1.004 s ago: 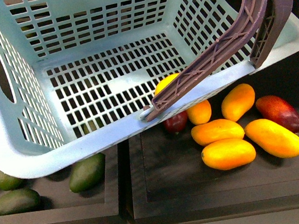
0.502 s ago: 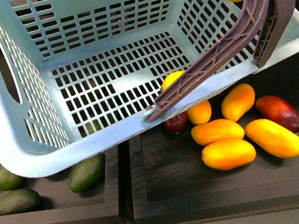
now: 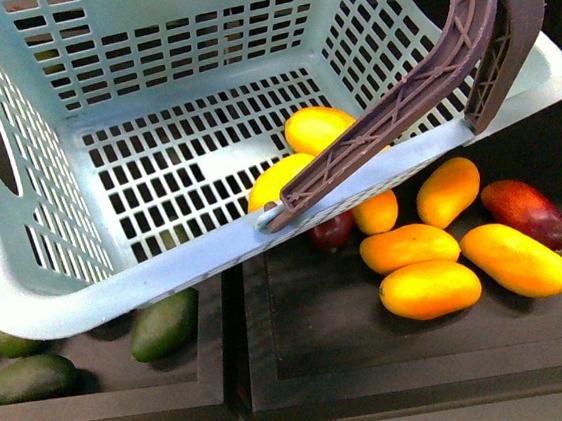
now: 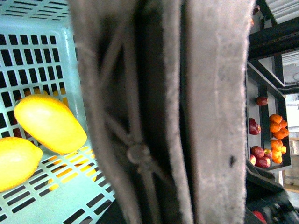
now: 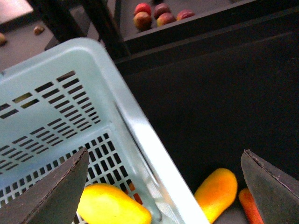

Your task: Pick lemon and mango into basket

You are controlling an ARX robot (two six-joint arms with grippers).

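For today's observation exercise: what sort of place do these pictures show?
Probably a shop's fruit section: dark trays of sorted mangoes and green fruit, more fruit on shelves, a turquoise carrying basket.

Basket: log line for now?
lemon: in basket | mango: in basket, beside lemon | right claw: open, empty | left claw: unseen

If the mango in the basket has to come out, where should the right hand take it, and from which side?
Across its narrow middle, straight down through the open top. The mango lies on its side on the basket floor. The lemon sits close at its near side and the handle slants over there, so probably come from the far side. The right hand is open.
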